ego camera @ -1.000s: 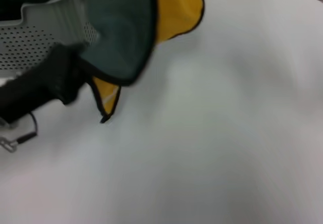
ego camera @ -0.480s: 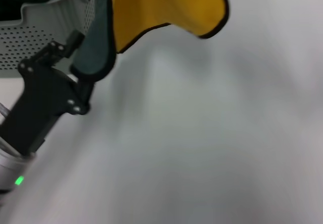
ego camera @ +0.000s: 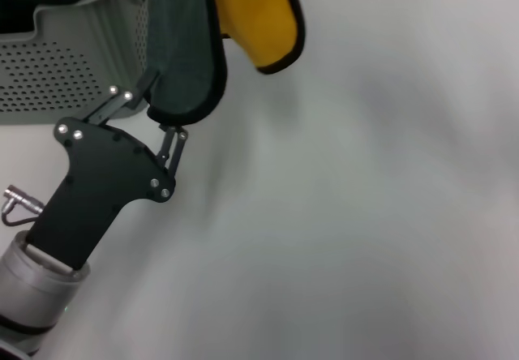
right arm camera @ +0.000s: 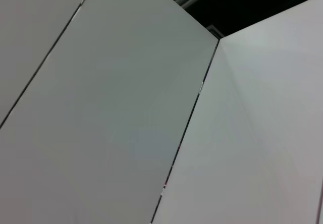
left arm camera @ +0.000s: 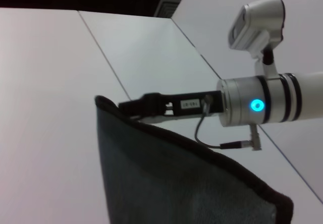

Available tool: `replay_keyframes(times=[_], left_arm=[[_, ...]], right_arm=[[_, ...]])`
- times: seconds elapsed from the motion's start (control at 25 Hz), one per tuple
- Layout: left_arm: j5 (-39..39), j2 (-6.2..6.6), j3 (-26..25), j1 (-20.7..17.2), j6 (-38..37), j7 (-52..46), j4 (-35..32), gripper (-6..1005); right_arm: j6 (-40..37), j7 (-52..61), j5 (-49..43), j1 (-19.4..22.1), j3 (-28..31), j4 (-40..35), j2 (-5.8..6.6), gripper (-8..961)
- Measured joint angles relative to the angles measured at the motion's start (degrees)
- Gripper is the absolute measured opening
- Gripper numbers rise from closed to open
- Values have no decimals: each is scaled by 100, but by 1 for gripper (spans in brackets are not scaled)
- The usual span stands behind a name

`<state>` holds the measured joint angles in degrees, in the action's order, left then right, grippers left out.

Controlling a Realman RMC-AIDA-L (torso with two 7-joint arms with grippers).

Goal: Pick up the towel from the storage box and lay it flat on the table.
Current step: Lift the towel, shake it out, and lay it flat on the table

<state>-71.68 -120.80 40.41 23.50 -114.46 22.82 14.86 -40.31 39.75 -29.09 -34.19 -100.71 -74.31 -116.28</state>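
Observation:
The towel (ego camera: 185, 52) hangs in the air at the top of the head view, its dark green side toward me and a yellow fold (ego camera: 259, 19) behind it to the right. My left gripper (ego camera: 160, 118) comes up from the lower left and is open, its fingers on either side of the towel's lower green edge, just right of the storage box (ego camera: 65, 60). In the left wrist view the green cloth (left arm camera: 166, 183) with its black binding runs up to my right gripper (left arm camera: 132, 106), which is shut on its corner. The right gripper is out of the head view.
The white table (ego camera: 365, 214) stretches bare to the right of and below the towel. The storage box stands at the table's far left corner. The right wrist view shows only white panels.
My left arm has moved to the right and slightly down, farther into view. The towel has swung: the wide yellow flap has drawn in to the left and more green side shows.

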Motion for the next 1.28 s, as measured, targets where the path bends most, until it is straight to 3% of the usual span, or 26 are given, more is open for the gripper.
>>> replay_keyframes(times=[0.36,0.72,1.0,1.28], left_arm=[[-292,-5,-36,57,-109,775,230,280],[-577,-5,-53,111,-191,713,267,279],[-540,-4,-488,103,-18,816,308,278],[-671,-5,-513,104,317,2091,309,286]], right_arm=[[149,-9,51,-119,30,139,0,4],[262,-15,93,-432,83,506,0,4],[206,-19,155,-447,91,476,0,4],[186,-20,381,-675,94,550,0,4]])
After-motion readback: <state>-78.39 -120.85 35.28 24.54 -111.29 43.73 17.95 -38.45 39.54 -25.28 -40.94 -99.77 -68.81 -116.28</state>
